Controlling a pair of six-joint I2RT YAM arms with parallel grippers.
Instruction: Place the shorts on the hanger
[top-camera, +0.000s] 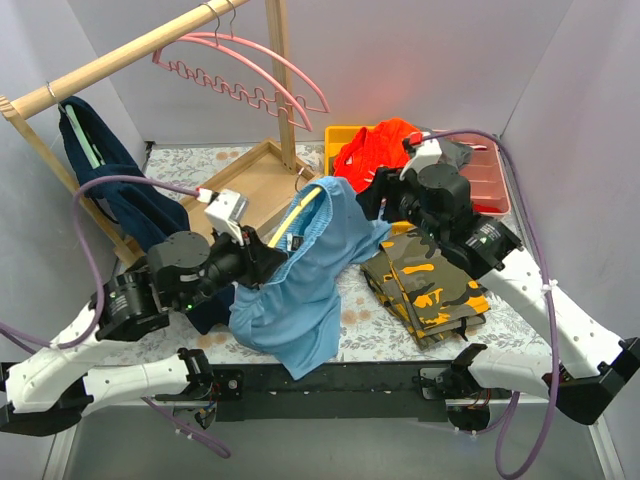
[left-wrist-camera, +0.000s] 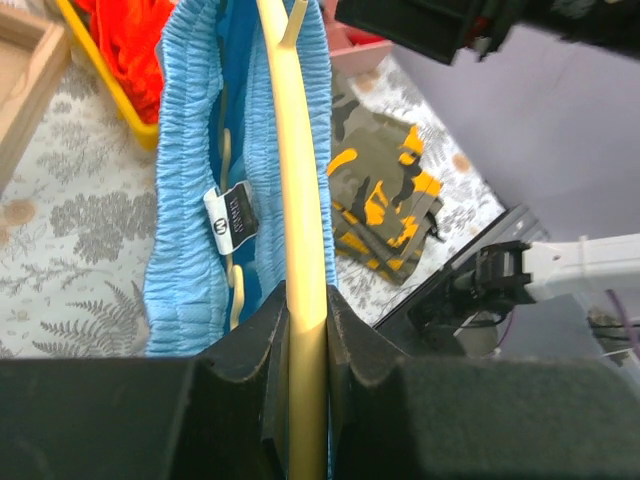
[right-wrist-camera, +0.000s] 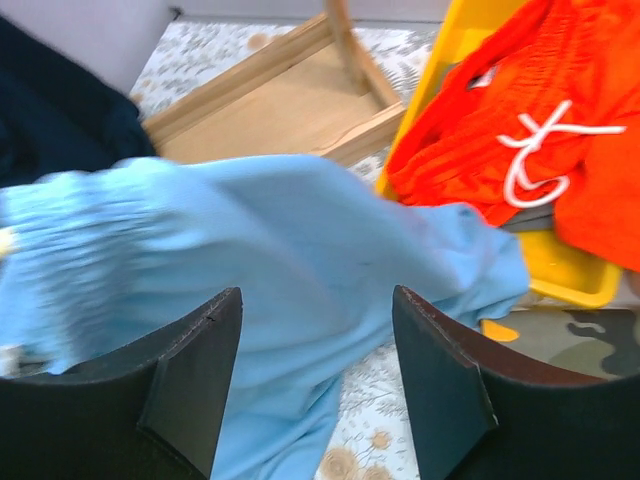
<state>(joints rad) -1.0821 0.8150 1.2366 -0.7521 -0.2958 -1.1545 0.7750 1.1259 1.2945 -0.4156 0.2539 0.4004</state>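
Note:
The sky-blue shorts (top-camera: 300, 280) hang over the pale-yellow hanger (top-camera: 295, 220) at the table's middle, their legs draping to the front edge. My left gripper (top-camera: 262, 252) is shut on the hanger's bar (left-wrist-camera: 300, 200), which runs between its pads; the elastic waistband (left-wrist-camera: 185, 180) sits on both sides of the bar. My right gripper (top-camera: 372, 205) is open and empty just right of the shorts (right-wrist-camera: 270, 250), its fingers (right-wrist-camera: 440, 370) apart above the blue fabric. The hanger's hook is visible.
Camouflage shorts (top-camera: 425, 285) lie at front right. Orange shorts (top-camera: 380, 150) spill from a yellow bin (top-camera: 340, 135) beside a red tray (top-camera: 490, 180). A wooden rack (top-camera: 120, 60) with pink hangers (top-camera: 240, 70) and dark garments (top-camera: 110, 170) stands at the back left, over a wooden tray (top-camera: 262, 180).

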